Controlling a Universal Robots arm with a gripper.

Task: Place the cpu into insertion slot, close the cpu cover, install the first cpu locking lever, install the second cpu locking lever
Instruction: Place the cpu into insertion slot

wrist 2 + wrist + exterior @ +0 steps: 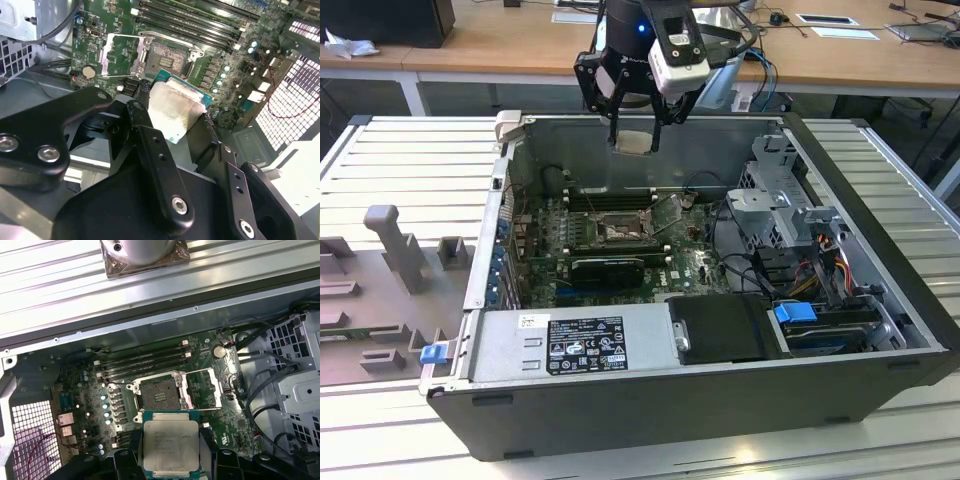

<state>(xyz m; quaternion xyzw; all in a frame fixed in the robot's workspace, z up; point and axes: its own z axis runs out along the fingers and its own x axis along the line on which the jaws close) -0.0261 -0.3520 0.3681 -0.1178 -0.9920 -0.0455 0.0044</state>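
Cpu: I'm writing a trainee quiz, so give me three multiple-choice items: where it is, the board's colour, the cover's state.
1. Where is the cpu?
A in the slot
B in the tool, up off the board
C lying on the board

2. What colour is the board?
A blue
B red
C green

3. How is the cover?
A open
B closed over the cpu
C missing

Key:
1 B, the tool grips it in the air and the slot is empty.
2 C, it shows green in both wrist views.
3 A, it lies flipped back beside the slot.
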